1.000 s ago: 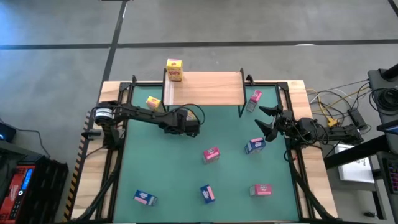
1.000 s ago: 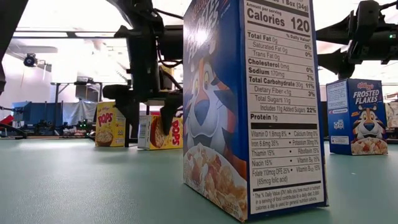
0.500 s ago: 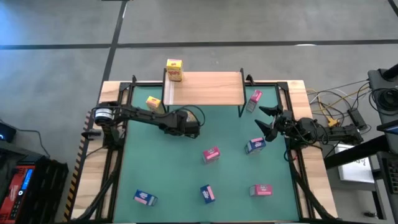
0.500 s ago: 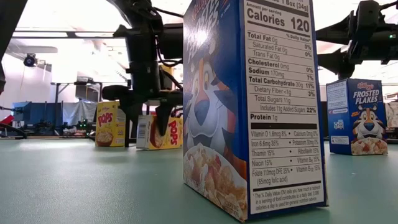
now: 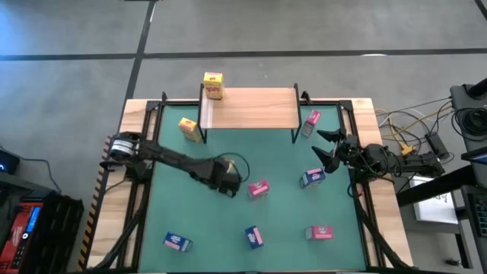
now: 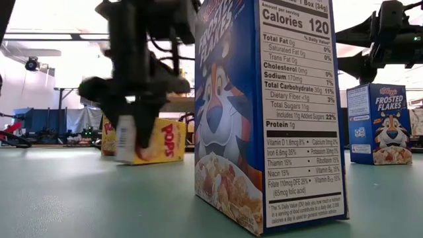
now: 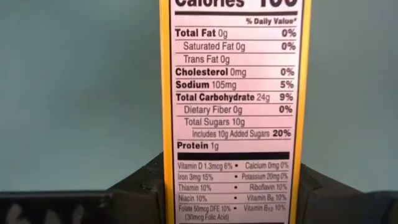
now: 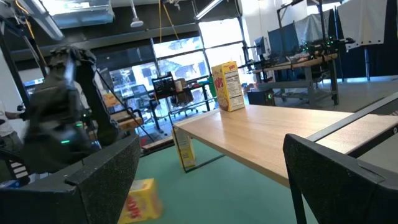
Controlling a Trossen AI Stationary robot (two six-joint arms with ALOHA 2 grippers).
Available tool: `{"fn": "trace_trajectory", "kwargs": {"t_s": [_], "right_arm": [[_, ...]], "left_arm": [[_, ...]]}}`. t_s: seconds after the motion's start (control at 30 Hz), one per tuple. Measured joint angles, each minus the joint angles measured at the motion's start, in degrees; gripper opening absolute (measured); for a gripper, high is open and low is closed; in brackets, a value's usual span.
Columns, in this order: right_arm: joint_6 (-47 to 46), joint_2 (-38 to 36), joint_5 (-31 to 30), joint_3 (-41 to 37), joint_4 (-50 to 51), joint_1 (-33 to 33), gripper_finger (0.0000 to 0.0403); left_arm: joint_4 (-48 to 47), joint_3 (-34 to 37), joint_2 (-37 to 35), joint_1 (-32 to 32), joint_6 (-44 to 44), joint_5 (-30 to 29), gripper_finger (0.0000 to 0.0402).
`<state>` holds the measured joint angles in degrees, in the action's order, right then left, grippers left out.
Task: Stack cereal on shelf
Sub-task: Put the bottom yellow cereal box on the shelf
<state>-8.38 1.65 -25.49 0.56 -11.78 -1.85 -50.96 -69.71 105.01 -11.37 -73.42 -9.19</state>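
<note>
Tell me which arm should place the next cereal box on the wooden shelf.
Left. The left gripper has a small yellow cardboard cereal box clamped between its jaws over the green mat. The right gripper waits open and empty by the mat's right edge.

We see a green mat [image 5: 198, 221] covering the table, pale wood edges [image 5: 384, 221] at its sides. On it lie three blue boxes [image 5: 176, 242] [image 5: 311, 178], three pink ones [image 5: 258, 188] [image 5: 254, 237] [image 5: 319, 232] [image 5: 311, 119] and a yellow box [image 5: 189, 128]. The shelf [image 5: 255, 106] at the far edge carries another yellow box [image 5: 213, 84] at its left corner.
</note>
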Motion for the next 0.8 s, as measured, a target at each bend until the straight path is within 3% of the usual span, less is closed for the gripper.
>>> {"fn": "trace_trajectory", "kwargs": {"t_s": [0.2,0.4,0.8], "right_arm": [[0.00,0.00,-0.01,0.00,-0.01,0.01,0.0384],[0.00,0.00,0.01,0.02,0.00,0.02,0.0384],[0.01,0.00,0.00,0.01,0.00,0.00,0.0384]], "left_arm": [[-4.78,-1.81,-0.94,-8.89,-6.03,1.34,0.0160],[-9.59,-4.14,-0.87,-13.39,-14.42,-5.87,0.0167],[-8.83,-4.47,1.47,-13.35,-17.22,-6.91,0.0273]]}}
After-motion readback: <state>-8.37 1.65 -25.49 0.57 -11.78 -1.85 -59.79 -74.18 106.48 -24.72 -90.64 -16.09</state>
